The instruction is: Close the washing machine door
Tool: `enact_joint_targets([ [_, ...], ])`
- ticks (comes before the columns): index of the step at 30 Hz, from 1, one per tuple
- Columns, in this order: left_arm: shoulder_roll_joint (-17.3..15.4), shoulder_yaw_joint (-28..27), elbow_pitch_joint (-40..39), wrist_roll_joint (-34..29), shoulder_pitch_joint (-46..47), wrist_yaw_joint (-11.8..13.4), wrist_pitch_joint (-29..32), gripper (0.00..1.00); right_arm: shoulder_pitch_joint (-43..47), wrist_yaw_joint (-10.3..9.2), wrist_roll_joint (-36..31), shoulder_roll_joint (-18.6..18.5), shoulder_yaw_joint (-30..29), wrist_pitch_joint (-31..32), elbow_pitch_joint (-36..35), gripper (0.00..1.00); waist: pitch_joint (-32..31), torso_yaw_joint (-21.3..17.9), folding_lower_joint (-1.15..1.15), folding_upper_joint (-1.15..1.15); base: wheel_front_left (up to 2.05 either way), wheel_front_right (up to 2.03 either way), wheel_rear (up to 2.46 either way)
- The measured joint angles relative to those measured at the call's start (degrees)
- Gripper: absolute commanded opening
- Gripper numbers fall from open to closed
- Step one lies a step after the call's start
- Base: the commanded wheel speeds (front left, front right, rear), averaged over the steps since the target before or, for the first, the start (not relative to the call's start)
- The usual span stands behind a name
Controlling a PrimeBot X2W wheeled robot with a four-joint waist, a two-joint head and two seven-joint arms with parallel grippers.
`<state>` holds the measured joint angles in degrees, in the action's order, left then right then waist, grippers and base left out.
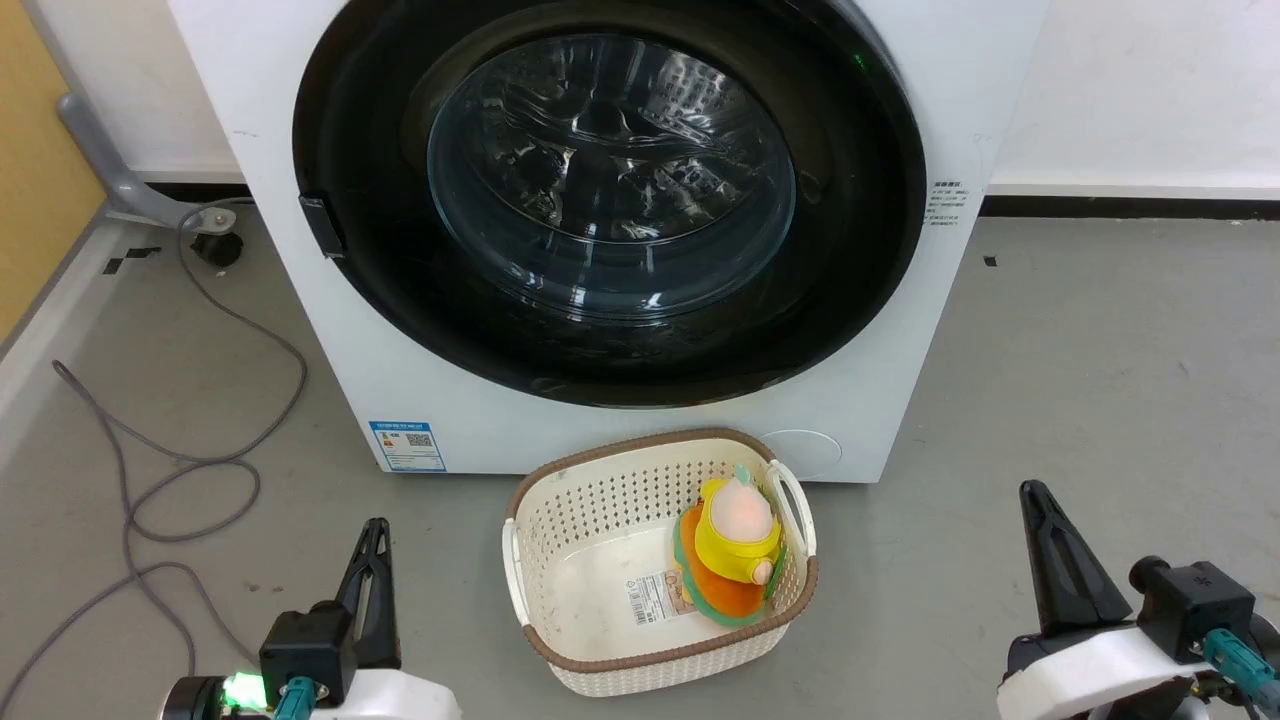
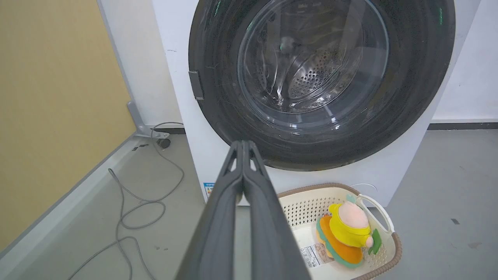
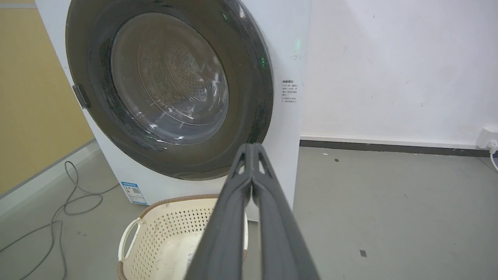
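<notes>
The white washing machine (image 1: 300,300) stands straight ahead, its round glossy black door (image 1: 380,280) lying flat against the front with the glass bowl window at its centre. The door (image 2: 218,112) also faces the left wrist camera, and the door (image 3: 249,128) appears in the right wrist view too. My left gripper (image 1: 374,528) sits low at the left, well short of the machine, fingers pressed together and holding nothing. My right gripper (image 1: 1032,492) rests at the lower right, also shut and empty. Both fingertip pairs meet in the wrist views: left gripper (image 2: 243,143), right gripper (image 3: 253,145).
A cream perforated basket (image 1: 600,500) with a brown rim stands on the floor right before the machine, holding a yellow and orange plush toy (image 1: 735,545). A grey cable (image 1: 190,460) loops over the floor at the left. A yellow wall panel (image 2: 50,97) bounds the left side.
</notes>
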<state>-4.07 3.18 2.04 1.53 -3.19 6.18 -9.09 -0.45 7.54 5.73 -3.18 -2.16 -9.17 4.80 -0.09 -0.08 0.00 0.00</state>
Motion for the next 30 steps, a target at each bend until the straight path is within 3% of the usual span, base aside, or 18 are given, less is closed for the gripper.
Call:
enact_joint_targets([
  [30,0.46,-1.11,-0.67,-0.43,0.92,-2.33,3.47,0.0,0.0,0.0,-1.76,0.0,0.78,3.53,-1.68,0.0,0.04,0.03,0.0,0.0,0.0,0.0,0.0],
])
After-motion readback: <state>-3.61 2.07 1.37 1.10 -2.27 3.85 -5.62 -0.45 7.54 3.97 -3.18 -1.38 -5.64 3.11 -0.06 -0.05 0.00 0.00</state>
